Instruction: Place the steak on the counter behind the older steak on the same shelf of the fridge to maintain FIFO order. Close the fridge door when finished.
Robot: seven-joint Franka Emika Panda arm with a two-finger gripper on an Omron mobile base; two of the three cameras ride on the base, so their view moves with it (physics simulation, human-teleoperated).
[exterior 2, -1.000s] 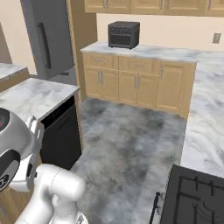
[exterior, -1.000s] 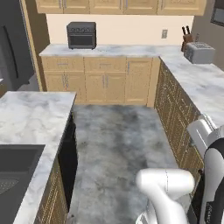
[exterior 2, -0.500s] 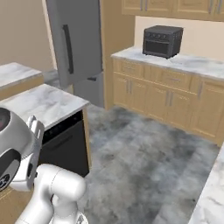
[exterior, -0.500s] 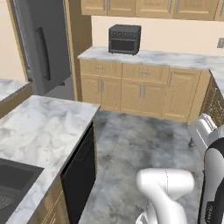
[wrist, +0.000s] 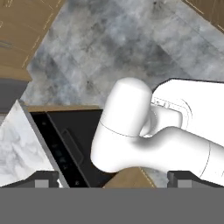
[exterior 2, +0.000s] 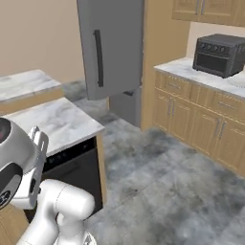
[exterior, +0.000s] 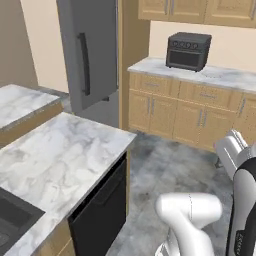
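Tall dark grey fridge (exterior: 92,55) ahead, door seemingly ajar. Steak location unknown to me. Hand (wrist: 111,179) empty, fingertips apart. Risk I see: tucked arm clipping white-grey marbled stone counter (exterior: 60,155) corner while base drives.

Fridge door (exterior: 90,52) stands ajar (handle side outward); open grey floor (exterior 2: 162,177) leads there past counter (exterior: 65,155).

Dark toaster oven (exterior: 188,50) sits on far worktop, under wood upper cabinets (exterior: 195,10). Black dishwasher (exterior: 100,207) set into near island, dark sink (exterior: 12,222) at its left end. Grey mottled tile floor (exterior 2: 162,182) btwn units. Beige wall (exterior 2: 38,36) at left.
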